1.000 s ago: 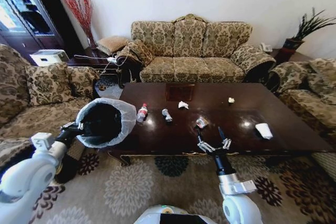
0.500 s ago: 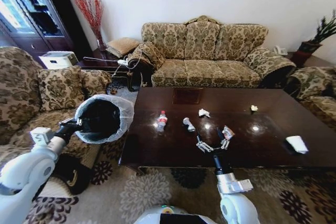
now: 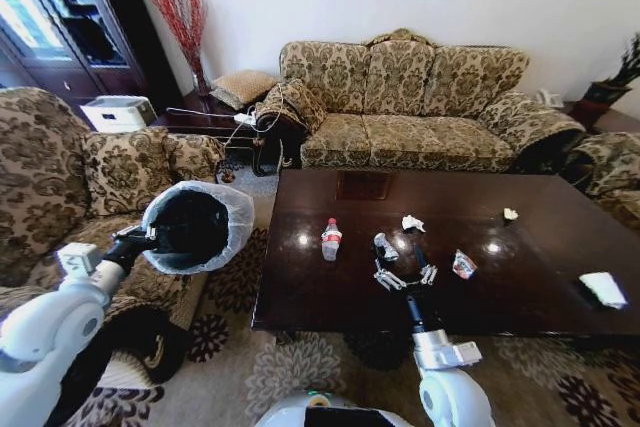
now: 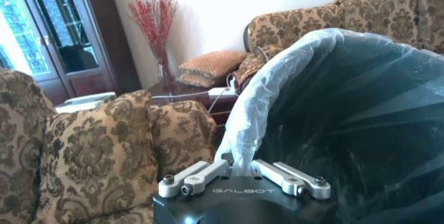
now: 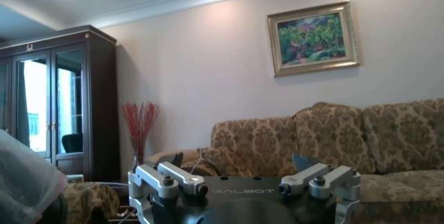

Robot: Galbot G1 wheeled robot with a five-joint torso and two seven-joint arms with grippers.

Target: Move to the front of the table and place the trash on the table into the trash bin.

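**Head view.** The whole picture has slid sideways over the last second, so your base and camera have moved, not the litter. The surface (image 3: 520,299) now lies further off to the right. The right pincer (image 3: 402,275) hangs over the surface's near edge, spread wide and empty. A second ago it lined up with the wrapper (image 3: 463,265) that now lies further along the surface toward your right. Now it is just short of the silvery wrapper (image 3: 384,247) at mid-surface.

The bottle (image 3: 331,239) lies on its side near the surface's left end. A white wad (image 3: 412,223) lies just past the silvery wrapper, and a smaller wad (image 3: 510,214) lies toward the far right. A white paper piece (image 3: 604,289) sits at the surface's right end.

The left pincer (image 3: 140,240) holds the bin (image 3: 198,227) in the air off the surface's left end, tilted with its mouth toward you. It sits on the arm as it did before. I judge you have nearly reached the front of the surface, with a first pick within reach. No trash is in the bin yet as far as I can see. The bottle's label is too small to read.

**Left wrist view.** The left pincer (image 4: 239,166) is clamped on the bin's (image 4: 347,130) bag-covered rim, and its housing reads "GALBOT".

**Right wrist view.** The right pincer (image 5: 239,161) stands wide with nothing between its fingers. "GALBOT" shows on its housing too.
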